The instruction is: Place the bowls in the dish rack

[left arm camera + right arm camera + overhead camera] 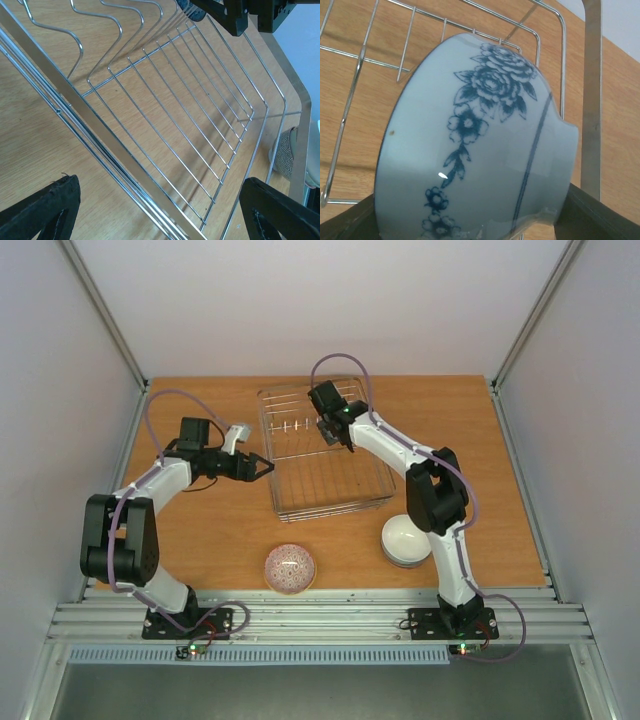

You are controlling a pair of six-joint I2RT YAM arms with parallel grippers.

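On the wooden table (200, 540), the right gripper (335, 430) releases one blue-flowered bowl (470, 150) above the far end of the single dish rack (322, 475). The left gripper (262, 468), fingers spread, hovers beside the rack's left rim. Nearer the bases sit one pink-patterned bowl (290, 568) and one white stack (405, 540), its count unclear.

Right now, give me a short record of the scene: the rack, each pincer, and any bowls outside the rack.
dish rack: mid-table, no bowl seen seated in it
left pincer: open, holding nothing, beside the rack's left side
right pincer: letting go of the blue-and-white bowl, over the rack's far part
outside rack: patterned bowl near front edge; white bowls stacked by the right arm
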